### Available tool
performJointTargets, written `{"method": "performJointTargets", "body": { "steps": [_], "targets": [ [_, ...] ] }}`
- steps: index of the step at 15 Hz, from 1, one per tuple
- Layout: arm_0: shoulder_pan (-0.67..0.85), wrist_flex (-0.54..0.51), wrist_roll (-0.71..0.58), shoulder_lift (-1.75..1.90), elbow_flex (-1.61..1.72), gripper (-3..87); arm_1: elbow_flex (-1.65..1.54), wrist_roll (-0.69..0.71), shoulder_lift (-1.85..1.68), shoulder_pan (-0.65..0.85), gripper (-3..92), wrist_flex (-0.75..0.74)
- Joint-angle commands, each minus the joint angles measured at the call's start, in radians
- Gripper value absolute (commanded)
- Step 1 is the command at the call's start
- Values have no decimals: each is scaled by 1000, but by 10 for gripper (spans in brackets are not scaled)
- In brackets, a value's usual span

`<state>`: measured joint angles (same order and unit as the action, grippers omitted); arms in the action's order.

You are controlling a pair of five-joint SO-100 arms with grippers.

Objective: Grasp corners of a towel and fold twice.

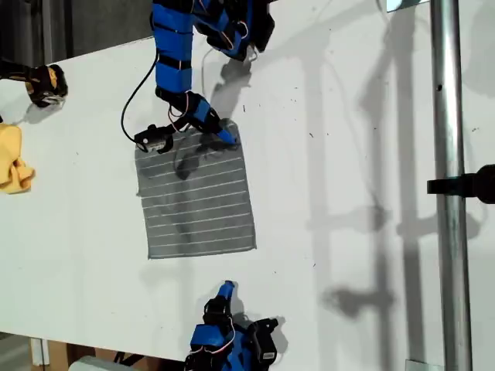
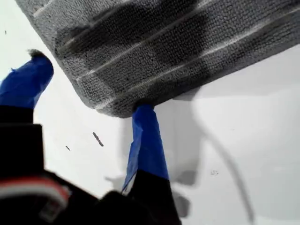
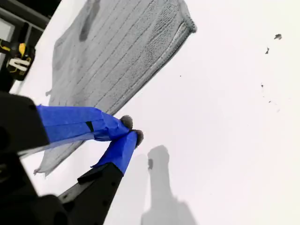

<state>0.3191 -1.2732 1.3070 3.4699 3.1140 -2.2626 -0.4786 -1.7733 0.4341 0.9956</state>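
Observation:
The grey towel (image 1: 197, 193) with thin white stripes lies flat on the white table. My first gripper (image 1: 226, 137) reaches down from the exterior view's top to the towel's far corner on that view's right. In the first wrist view it (image 2: 89, 98) is open, and that corner (image 2: 110, 105) lies between its blue fingers, one fingertip (image 2: 144, 115) touching the cloth edge. My second gripper (image 1: 226, 291) hovers just above the table below the towel's near edge, apart from it. Its blue fingers (image 3: 131, 130) are shut on nothing, with a near corner (image 3: 191, 26) further ahead.
A yellow cloth (image 1: 11, 158) lies at the exterior view's left edge, a black and yellow object (image 1: 46, 83) above it. A metal pole (image 1: 448, 185) with a black clamp runs down that view's right side. The table's near edge passes just beneath the second arm.

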Motion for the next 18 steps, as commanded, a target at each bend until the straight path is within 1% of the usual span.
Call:
{"method": "performJointTargets", "body": {
  "steps": [1,4,9,10,11,12,13,16,17,18],
  "targets": [
    [-11,18,11,5,-3,-15,63,9,66,23,347,25],
    [-12,18,14,5,-2,-15,153,11,187,5,338,64],
    [-6,20,11,5,-2,-15,164,11,184,-20,316,63],
    [-6,20,11,5,-2,-15,166,11,179,-21,294,61],
    [-6,20,11,5,-2,-15,166,11,169,-20,183,61],
    [-6,20,12,5,-2,-15,166,3,153,-14,100,63],
    [-8,20,14,5,-2,-15,164,3,143,-8,73,66],
    [-8,20,17,5,-2,-15,169,11,149,-6,39,67],
    [-8,20,18,5,-2,-15,173,11,158,-9,-1,67],
    [-9,18,20,5,-2,-15,176,11,166,-17,-1,64]
  ]
}}
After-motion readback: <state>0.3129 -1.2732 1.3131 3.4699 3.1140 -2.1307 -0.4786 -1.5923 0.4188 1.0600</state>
